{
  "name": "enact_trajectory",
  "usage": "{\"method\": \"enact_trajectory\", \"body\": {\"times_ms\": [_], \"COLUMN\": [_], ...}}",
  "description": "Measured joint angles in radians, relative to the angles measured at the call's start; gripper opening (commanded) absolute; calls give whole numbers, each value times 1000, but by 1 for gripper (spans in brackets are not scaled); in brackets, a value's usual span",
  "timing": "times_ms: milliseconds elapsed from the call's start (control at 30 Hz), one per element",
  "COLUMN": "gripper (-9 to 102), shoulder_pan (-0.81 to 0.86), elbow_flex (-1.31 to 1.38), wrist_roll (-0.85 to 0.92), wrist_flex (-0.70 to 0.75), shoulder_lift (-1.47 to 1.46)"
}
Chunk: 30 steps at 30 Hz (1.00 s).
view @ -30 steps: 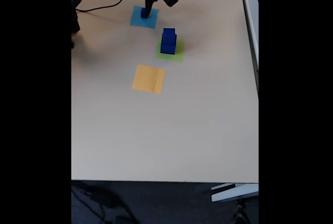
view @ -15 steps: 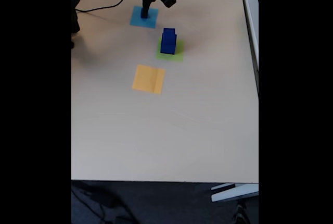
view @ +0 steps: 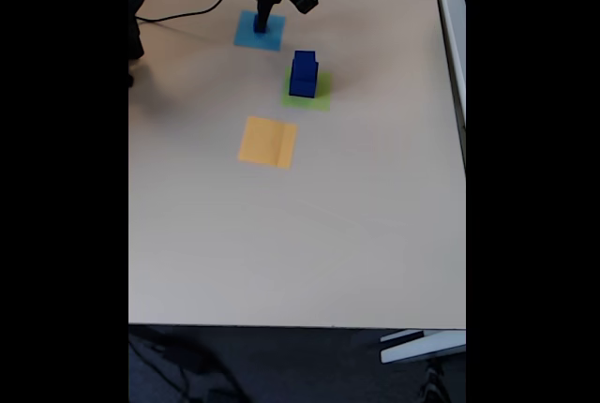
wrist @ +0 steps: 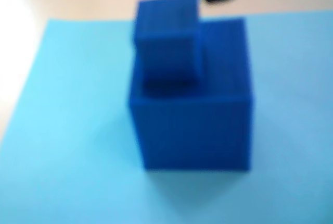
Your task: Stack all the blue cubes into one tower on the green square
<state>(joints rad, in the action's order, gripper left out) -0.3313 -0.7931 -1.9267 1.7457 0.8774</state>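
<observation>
In the wrist view, a small blue cube [wrist: 167, 36] sits on the top rear left corner of a larger blue cube [wrist: 192, 114], both on the light-blue square [wrist: 67, 146]. In the fixed view, the arm's fingers [view: 263, 17] hang over that square [view: 246, 39]; whether they are clenched or released I cannot tell. The tower [view: 303, 75] stands on the green square [view: 321, 98], near an orange-yellow square [view: 267, 141] on the beige surface [view: 300, 234].
</observation>
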Motion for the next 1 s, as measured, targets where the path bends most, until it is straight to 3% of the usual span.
{"method": "enact_trajectory", "body": {"times_ms": [1000], "gripper": [19], "shoulder_pan": [0], "elbow_flex": [38], "wrist_roll": [-5], "wrist_flex": [0], "shoulder_lift": [-20]}}
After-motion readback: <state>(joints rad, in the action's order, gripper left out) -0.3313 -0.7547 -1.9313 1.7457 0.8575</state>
